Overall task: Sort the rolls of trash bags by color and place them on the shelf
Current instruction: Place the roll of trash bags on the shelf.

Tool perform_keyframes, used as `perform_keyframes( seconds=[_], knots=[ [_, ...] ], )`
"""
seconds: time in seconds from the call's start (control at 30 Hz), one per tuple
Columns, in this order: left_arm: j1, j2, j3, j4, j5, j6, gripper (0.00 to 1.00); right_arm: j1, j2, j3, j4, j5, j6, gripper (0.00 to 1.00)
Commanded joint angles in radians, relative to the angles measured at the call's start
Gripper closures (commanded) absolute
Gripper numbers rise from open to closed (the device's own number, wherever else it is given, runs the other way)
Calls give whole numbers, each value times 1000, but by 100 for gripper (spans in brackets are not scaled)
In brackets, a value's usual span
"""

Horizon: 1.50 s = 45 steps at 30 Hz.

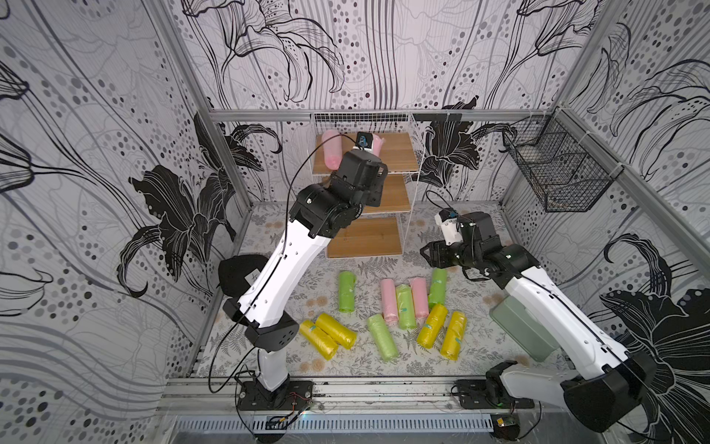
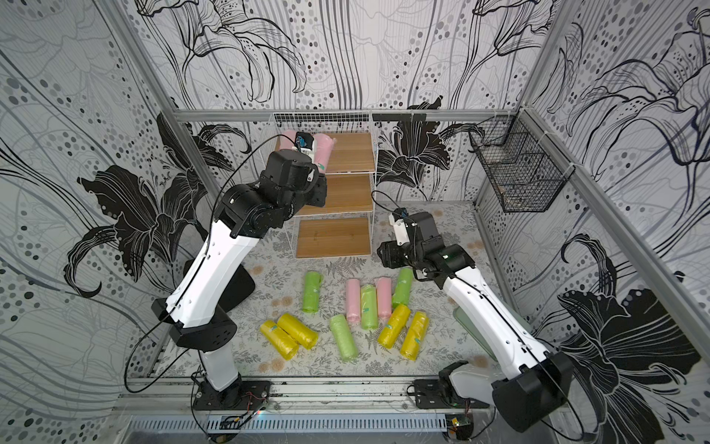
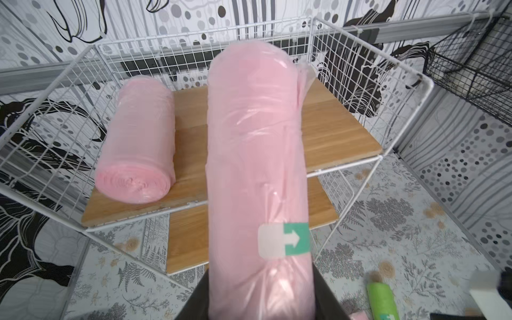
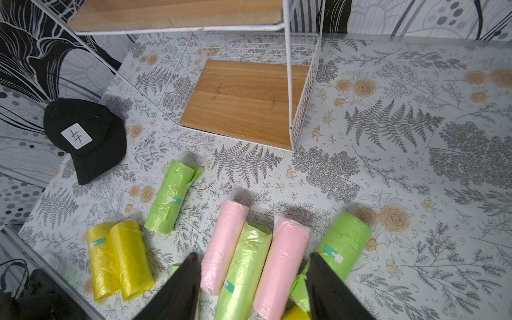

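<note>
Now we see the left gripper [image 3: 261,296] clamped tight on a pink roll [image 3: 257,166], which it holds over the front of the top board of the shelf [image 3: 346,133]. A second pink roll [image 3: 135,144] lies on that board alongside. Our right gripper [image 4: 253,259] hangs empty, jaws apart, above the pink, green and yellow rolls [image 4: 243,266] on the table [image 4: 415,166].

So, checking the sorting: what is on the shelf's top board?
One pink roll lies on its side on the top board. A second pink roll, gripped by the left end effector, reaches over it and hides the part beneath.
</note>
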<state>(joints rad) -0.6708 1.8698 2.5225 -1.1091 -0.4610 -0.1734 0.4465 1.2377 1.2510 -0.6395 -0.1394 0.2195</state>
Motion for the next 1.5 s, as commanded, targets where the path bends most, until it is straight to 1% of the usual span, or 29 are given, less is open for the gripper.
perform_keyframes(
  seconds=[0.0, 0.17, 0.53, 0.7, 1.07, 1.47],
  knots=[
    [40, 20, 25, 142, -5, 15, 84, 4, -14, 0, 0, -26, 15, 36],
    [71, 50, 31, 168, 21, 15, 84, 6, -31, 23, -22, -4, 5, 36],
    [112, 87, 45, 189, 24, 14, 82, 6, -12, 62, -45, 0, -5, 36],
    [127, 98, 53, 172, 17, 8, 82, 6, -15, 44, -26, -5, -3, 36],
    [144, 136, 68, 200, -3, 15, 80, 6, -7, 45, -34, -24, -2, 36],
    [175, 143, 75, 241, 25, 8, 76, 6, -10, 38, -34, -25, -5, 36]
  ],
)
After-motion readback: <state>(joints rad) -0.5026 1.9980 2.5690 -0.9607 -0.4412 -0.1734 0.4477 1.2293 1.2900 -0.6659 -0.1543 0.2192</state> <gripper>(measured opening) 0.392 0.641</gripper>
